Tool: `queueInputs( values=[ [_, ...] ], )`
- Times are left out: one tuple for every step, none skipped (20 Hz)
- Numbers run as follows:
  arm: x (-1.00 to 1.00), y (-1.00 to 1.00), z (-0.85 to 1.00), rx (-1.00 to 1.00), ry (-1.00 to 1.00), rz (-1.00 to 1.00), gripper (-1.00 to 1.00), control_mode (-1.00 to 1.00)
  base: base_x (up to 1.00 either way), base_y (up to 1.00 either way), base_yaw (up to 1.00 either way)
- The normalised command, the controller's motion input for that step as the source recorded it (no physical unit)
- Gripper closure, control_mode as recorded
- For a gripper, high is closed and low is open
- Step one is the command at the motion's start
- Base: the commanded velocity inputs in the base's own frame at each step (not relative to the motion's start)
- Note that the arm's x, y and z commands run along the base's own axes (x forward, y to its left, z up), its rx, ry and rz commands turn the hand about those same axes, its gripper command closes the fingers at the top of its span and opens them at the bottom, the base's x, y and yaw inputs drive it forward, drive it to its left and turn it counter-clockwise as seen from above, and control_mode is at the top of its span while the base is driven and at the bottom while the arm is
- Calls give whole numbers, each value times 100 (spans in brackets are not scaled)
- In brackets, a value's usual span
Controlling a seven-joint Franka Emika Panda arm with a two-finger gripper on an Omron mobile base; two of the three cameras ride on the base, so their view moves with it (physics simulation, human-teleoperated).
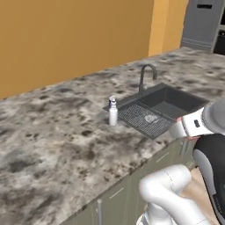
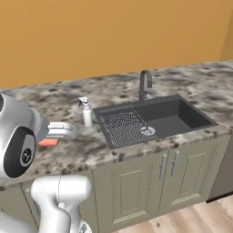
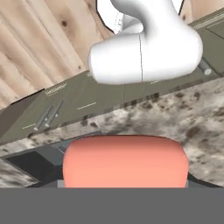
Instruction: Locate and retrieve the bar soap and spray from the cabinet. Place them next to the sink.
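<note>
End effector (image 2: 53, 136) sat low over the bench (image 1: 52, 132), left of the sink (image 2: 157, 119) in the right base view, and held the bar soap (image 3: 125, 161): the pink block sat close between the finger tips at the bottom of the hand view, and a sliver of it (image 2: 48, 142) showed under the hand in the right base view. Whether the soap touched the bench or hung just above it could not be told.

Bench: mottled stone top, carrying the sink with its ribbed drainboard and dark faucet (image 1: 147, 77).

Spray (image 1: 113, 111) stood upright on the bench just beside the drainboard's left edge, apart from the hand. That half looked done.

Soap half looked nearly done: block was out of the cabinet and near the sink, not released. Left to do, as I judged it: set it down beside the spray, let go, pull the hand clear. Possible slip: dropping it on the bench's front edge.
</note>
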Motion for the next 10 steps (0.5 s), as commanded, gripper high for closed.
queueInputs(
  values=[
    [0,0,0,0,0,0,100,100,12,-19,39],
    [0,0,0,0,0,0,100,100,4,-12,42],
    [0,0,0,0,0,0,100,100,2,-9,43],
    [0,0,0,0,0,0,100,100,0,-10,42],
    [0,0,0,0,0,0,100,100,0,-12,40],
    [0,0,0,0,0,0,100,100,0,-19,37],
    [0,0,0,0,0,0,100,100,1,-29,33],
    [0,0,0,0,0,0,100,100,6,-49,25],
    [0,0,0,0,0,0,100,100,19,-62,20],
    [0,0,0,0,0,0,100,100,25,-61,20]
  ],
)
